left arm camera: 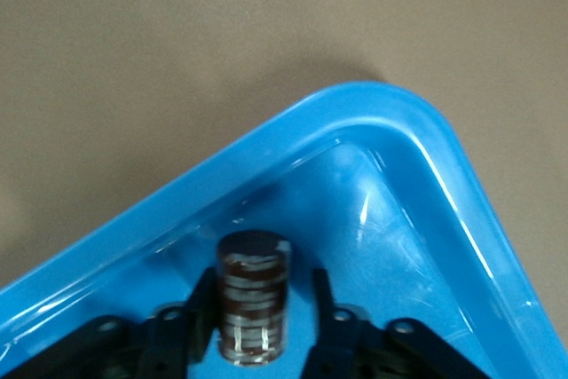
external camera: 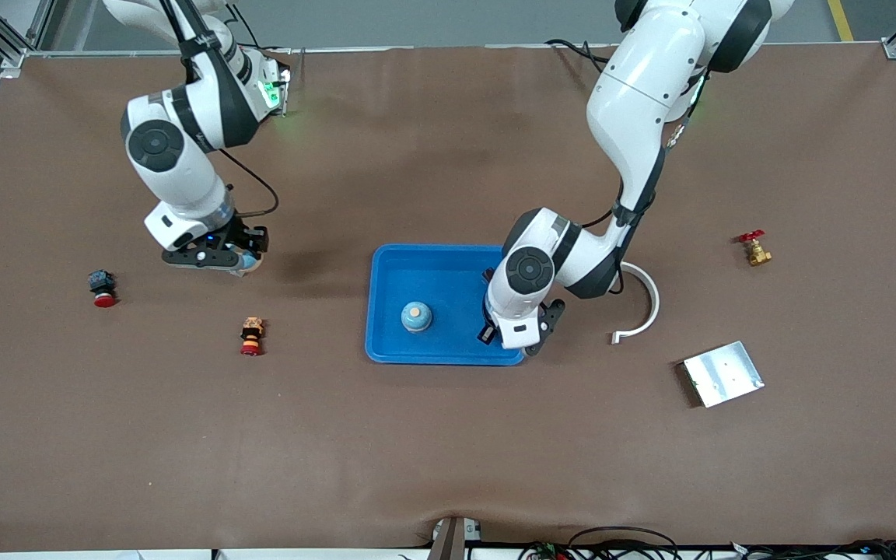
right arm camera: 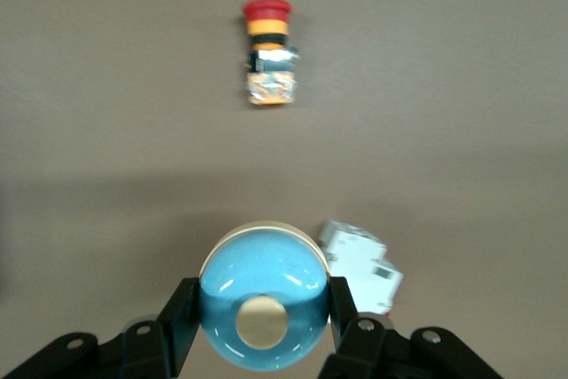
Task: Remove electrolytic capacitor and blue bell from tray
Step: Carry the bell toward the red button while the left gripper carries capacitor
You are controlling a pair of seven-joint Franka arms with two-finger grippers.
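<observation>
Your left gripper sits low over the corner of the blue tray nearest the front camera at the left arm's end, and in the left wrist view its fingers stand on either side of the dark brown capacitor. The cylinder is upright between them; one finger looks pressed to its side, but you cannot tell for sure whether the other one touches it or whether the jaws are clamped. The capacitor's base is hidden, so you cannot tell whether it rests on the tray floor.

Your right gripper hangs over bare table toward the right arm's end, its fingers closed snugly on a blue bell with a pale button on top. A small white block lies on the mat just beside the bell, and a red-capped push button lies on its side well apart from it.

A second blue bell already stands inside the tray, near the edge closest to the front camera. Another red-capped switch lies toward the right arm's end. A white curved piece, a metal plate and a brass valve lie toward the left arm's end.
</observation>
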